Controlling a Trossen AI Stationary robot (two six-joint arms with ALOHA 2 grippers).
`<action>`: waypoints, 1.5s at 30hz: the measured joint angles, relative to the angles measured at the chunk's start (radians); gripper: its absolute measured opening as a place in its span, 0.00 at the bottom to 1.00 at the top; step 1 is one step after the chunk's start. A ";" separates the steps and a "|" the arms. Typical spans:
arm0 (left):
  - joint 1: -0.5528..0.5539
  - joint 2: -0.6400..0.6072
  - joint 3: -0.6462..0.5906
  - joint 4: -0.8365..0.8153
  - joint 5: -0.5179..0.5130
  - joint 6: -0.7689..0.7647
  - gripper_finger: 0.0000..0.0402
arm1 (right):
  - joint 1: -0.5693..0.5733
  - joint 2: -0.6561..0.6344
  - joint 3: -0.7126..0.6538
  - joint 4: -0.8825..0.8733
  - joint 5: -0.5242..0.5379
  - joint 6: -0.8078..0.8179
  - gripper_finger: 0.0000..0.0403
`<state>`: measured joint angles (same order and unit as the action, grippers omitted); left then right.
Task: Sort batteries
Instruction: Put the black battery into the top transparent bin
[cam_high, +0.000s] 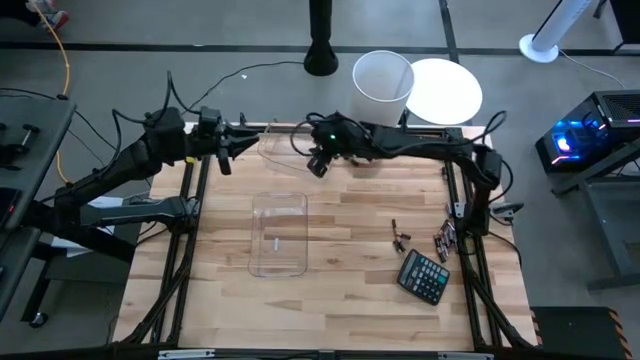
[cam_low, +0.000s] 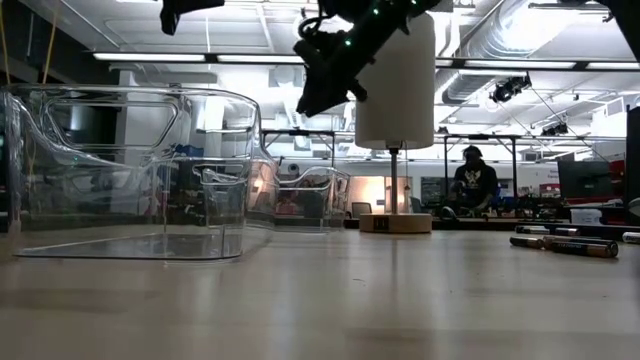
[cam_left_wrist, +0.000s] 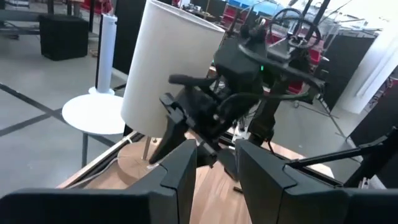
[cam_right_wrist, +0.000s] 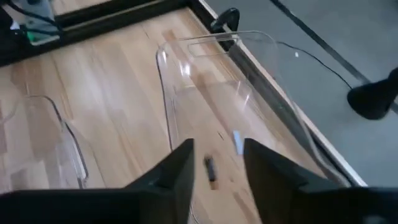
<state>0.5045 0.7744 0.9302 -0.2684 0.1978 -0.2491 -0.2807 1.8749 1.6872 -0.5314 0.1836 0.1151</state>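
— Table (cam_high: 340, 290) scene: batteries (cam_high: 400, 236) lie at four o'clock; one sits in the far bin (cam_right_wrist: 249, 118).
— Right pincer (cam_right_wrist: 216, 163) hovers apart above it; retreat straight up, clear of walls. Left pincer (cam_left_wrist: 216, 163), apart, waits at eleven.

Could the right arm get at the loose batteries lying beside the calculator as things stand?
Probably yes. The right gripper hangs open at the table's far edge, over a clear bin. The batteries lie uncovered on bare wood near the calculator, on that arm's side, with nothing between.
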 joint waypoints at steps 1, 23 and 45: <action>0.000 -0.001 0.000 0.000 0.000 0.000 0.26 | -0.001 0.004 0.027 -0.044 0.000 -0.019 0.39; 0.000 -0.001 0.000 -0.005 0.000 -0.037 0.26 | 0.273 -0.476 -0.755 -0.366 -0.172 1.081 0.49; 0.000 -0.001 0.001 -0.005 -0.001 -0.038 0.26 | 0.294 -0.180 -0.841 -0.226 -0.149 1.140 0.45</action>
<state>0.5045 0.7738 0.9310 -0.2729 0.1967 -0.2871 0.0131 1.6945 0.8463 -0.7571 0.0351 1.2552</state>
